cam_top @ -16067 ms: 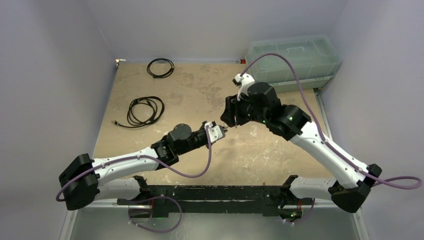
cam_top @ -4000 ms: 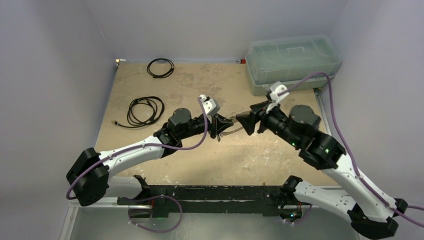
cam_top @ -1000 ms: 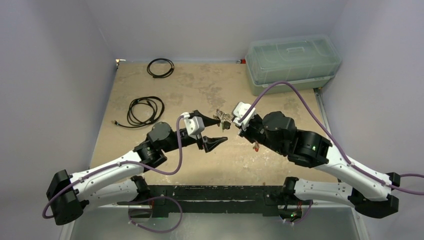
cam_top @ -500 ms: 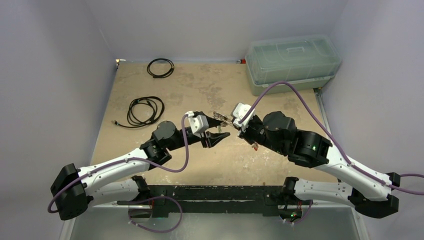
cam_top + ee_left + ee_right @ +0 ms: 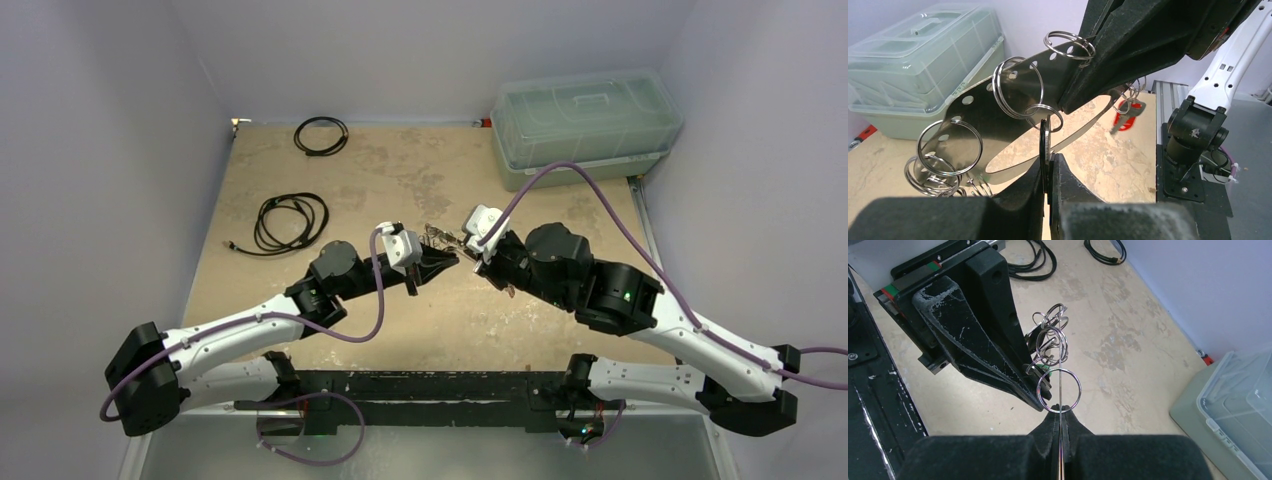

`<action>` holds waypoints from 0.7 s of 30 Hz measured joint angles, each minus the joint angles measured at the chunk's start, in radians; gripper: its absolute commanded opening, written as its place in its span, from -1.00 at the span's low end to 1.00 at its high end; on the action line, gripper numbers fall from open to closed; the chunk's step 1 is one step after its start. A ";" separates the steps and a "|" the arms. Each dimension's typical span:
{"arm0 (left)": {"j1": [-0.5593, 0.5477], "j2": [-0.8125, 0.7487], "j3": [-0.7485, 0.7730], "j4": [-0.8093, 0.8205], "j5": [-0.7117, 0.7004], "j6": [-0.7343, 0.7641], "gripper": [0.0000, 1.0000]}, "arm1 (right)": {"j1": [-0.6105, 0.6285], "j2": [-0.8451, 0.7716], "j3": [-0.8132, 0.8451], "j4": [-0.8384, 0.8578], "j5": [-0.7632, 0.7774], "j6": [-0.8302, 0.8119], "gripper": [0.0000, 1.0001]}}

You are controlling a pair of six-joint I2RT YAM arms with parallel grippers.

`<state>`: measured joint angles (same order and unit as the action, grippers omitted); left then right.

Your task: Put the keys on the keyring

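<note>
The keyring (image 5: 983, 122) is clenched edge-on in right gripper (image 5: 1060, 413); left gripper (image 5: 1048, 165) pinches a key (image 5: 1045, 142) just beside it (looks stiff, thin, slippery: hold flat faces).

The top view looks down from above and behind the arm bases. It is far enough back to take in the whole desk (image 5: 380, 170), both arms and the clear box (image 5: 585, 125) at the far right. The left wrist view sits close behind the left hand (image 5: 450, 258), facing the right arm and that box. The right wrist view sits close behind the right hand (image 5: 472, 256), facing the left hand and the cables (image 5: 290, 222). All three share the keyring (image 5: 983, 120) between the hands.
</note>
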<state>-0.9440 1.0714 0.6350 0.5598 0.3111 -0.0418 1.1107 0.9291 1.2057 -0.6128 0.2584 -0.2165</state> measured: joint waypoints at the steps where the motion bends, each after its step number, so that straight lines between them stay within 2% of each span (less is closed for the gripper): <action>1: 0.000 -0.001 0.000 -0.003 0.001 0.000 -1.00 | 0.000 0.000 -0.002 0.002 0.000 0.005 -1.00; 7: 0.000 -0.052 0.014 -0.107 0.003 -0.025 -1.00 | 0.000 -0.012 -0.051 0.058 -0.013 0.050 -1.00; 15: 0.000 -0.171 0.161 -0.410 -0.060 -0.026 -1.00 | 0.000 -0.023 -0.156 0.163 -0.050 0.116 -1.00; 21: 0.000 -0.201 0.224 -0.568 -0.126 -0.026 -1.00 | 0.001 -0.007 -0.182 0.240 -0.090 0.138 -1.00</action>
<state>-0.9440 0.8707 0.8589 -0.0086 0.1852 -0.0677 1.1114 0.9218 1.0241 -0.3725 0.1684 -0.0788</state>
